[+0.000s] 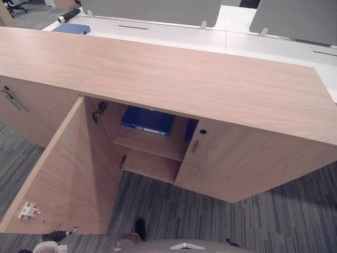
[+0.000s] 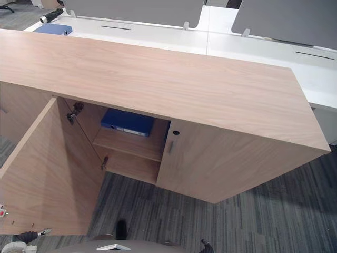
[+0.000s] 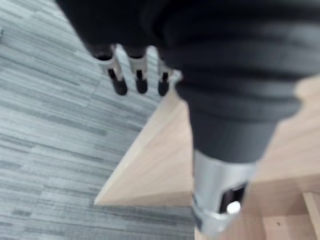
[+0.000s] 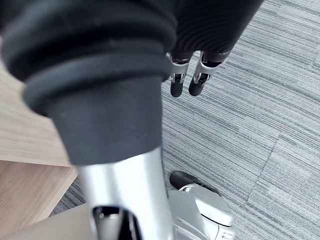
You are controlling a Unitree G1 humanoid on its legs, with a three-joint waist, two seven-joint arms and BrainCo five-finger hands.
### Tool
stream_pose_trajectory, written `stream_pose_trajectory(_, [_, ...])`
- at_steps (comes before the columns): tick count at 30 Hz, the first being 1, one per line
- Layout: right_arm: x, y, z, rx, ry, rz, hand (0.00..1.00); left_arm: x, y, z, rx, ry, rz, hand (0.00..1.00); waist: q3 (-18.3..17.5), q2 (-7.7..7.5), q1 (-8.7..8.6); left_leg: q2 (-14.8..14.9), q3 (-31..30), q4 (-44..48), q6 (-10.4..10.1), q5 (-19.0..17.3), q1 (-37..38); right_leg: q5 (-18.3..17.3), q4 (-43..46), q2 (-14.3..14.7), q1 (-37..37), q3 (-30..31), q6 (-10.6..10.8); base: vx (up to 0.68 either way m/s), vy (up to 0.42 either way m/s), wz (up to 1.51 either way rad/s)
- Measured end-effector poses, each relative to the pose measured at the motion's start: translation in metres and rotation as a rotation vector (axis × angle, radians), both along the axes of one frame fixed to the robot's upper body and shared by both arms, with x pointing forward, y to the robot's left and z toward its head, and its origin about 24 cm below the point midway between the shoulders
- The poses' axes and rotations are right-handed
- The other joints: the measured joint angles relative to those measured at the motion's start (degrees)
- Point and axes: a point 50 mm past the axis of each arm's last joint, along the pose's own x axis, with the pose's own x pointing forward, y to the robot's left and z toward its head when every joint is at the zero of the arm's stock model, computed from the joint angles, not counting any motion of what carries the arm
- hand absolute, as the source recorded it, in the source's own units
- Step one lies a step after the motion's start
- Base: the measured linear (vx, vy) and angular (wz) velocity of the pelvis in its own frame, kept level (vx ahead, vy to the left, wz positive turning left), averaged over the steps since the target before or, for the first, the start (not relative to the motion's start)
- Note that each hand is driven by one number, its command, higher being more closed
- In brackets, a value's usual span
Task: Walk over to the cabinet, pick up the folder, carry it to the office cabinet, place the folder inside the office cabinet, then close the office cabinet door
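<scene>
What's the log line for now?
folder: on shelf inside cabinet | door: open | left hand: open, empty | right hand: open, empty | next: close door

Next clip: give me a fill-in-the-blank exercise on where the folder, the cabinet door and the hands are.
1. The blue folder lies on the ____ shelf inside the office cabinet.
2. The cabinet door in front of it stands ____.
3. The left hand and right hand, fingers relaxed above the carpet, hold ____.
4. A second blue folder lies on the ____ desk behind the cabinet.
Missing words: upper; open; nothing; white.
</scene>
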Motion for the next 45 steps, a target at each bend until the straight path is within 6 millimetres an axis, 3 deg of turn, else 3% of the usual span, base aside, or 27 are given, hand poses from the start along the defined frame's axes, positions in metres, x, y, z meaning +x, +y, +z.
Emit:
stream_pose_trajectory(3, [0.0, -0.002, 0.001, -0.006, 0.0, 0.002, 0.0, 0.0, -0.011, -0.004, -0.03, 0.008, -0.031, 0.0, 0.0, 0.64, 0.0, 0.15, 0.31, -0.01, -0.02, 0.2, -0.04, 0.04, 0.28, 0.09, -0.53, 0.95, -0.24, -0.05, 0.01, -0.12])
stream_pose_trajectory(9, [0.0, -0.003, 0.001, -0.01, 0.005, 0.001, 0.0, -0.001, -0.052, -0.018, -0.145, 0.021, -0.126, 0.0, 0.05, 1.73, -0.5, 0.43, 1.9, -0.02, -0.15, 0.37, 0.84, 0.32, 0.75, 0.26, -0.68, 2.85, -0.85, -0.06, 0.028, -0.13])
stream_pose_trajectory(11, [0.004, -0.004, 0.002, -0.012, -0.004, -0.001, 0.0, -0.001, -0.072, -0.025, -0.212, 0.033, -0.178, 0.0, 0.12, 2.09, -1.84, 0.46, 2.06, -0.03, -0.14, 0.36, 0.86, 0.44, 0.75, 0.31, -0.77, 3.25, -1.03, -0.07, 0.027, -0.07])
stream_pose_trajectory(15, [0.006, -0.006, 0.002, -0.013, -0.01, -0.014, 0.0, 0.001, -0.099, -0.032, -0.292, 0.039, -0.245, 0.0, -0.03, 2.45, -2.96, 0.79, 3.69, -0.03, -0.09, 0.32, 0.92, 0.85, 0.6, 0.76, -1.69, 5.47, -1.68, -0.05, 0.024, -0.27])
stream_pose_trajectory(21, [0.013, -0.005, 0.003, -0.006, -0.023, -0.005, 0.0, 0.032, -0.129, -0.035, -0.343, 0.073, -0.508, 0.0, -0.16, 2.39, -5.19, 1.14, 6.32, -0.04, 0.16, 0.09, 2.2, 1.57, 0.29, 0.97, -1.64, 7.74, -2.92, 0.0, 0.006, -0.24])
stream_pose_trajectory(27, [0.018, -0.003, 0.003, 0.012, -0.017, 0.005, 0.0, 0.057, -0.148, -0.031, -0.349, 0.038, -0.613, 0.0, -0.45, 2.26, -6.62, 1.29, 7.61, -0.04, 0.06, -0.41, 2.82, 1.72, 0.19, 0.99, -1.63, 8.39, -3.12, 0.04, -0.014, -0.13])
stream_pose_trajectory(29, [0.018, -0.002, 0.002, 0.014, -0.013, 0.013, 0.0, 0.055, -0.149, -0.033, -0.355, 0.058, -0.62, 0.0, -0.58, 2.23, -6.78, 1.35, 8.0, -0.04, -0.1, -0.57, 3.0, 1.69, 0.12, 1.16, -1.74, 9.09, -2.97, 0.07, -0.026, -0.15])
stream_pose_trajectory(32, [0.019, 0.0, 0.002, 0.016, -0.006, 0.022, 0.0, 0.052, -0.148, -0.035, -0.354, 0.078, -0.614, 0.0, -1.05, 1.88, -6.8, 1.45, 8.39, -0.02, -0.18, -0.88, 2.96, 2.71, -0.25, 1.18, -1.97, 9.38, -0.53, 0.08, -0.04, -0.1])
stream_pose_trajectory(36, [0.017, 0.0, 0.0, 0.019, 0.008, 0.018, 0.0, 0.051, -0.147, -0.036, -0.343, 0.088, -0.615, 0.0, -1.38, 1.67, -6.76, 1.58, 8.57, -0.03, 0.04, -0.81, 3.38, 3.18, -1.17, 1.28, -1.04, 9.4, 0.13, 0.08, -0.034, -0.04])
stream_pose_trajectory(45, [0.012, 0.002, -0.002, 0.031, 0.016, -0.033, 0.0, 0.041, -0.119, -0.039, -0.28, 0.048, -0.308, 0.0, -1.04, 0.87, -6.47, 1.26, 5.87, -0.06, -0.31, -0.98, 4.01, 1.96, -0.78, 0.94, 0.62, 6.13, 0.42, -0.03, -0.022, 0.15])
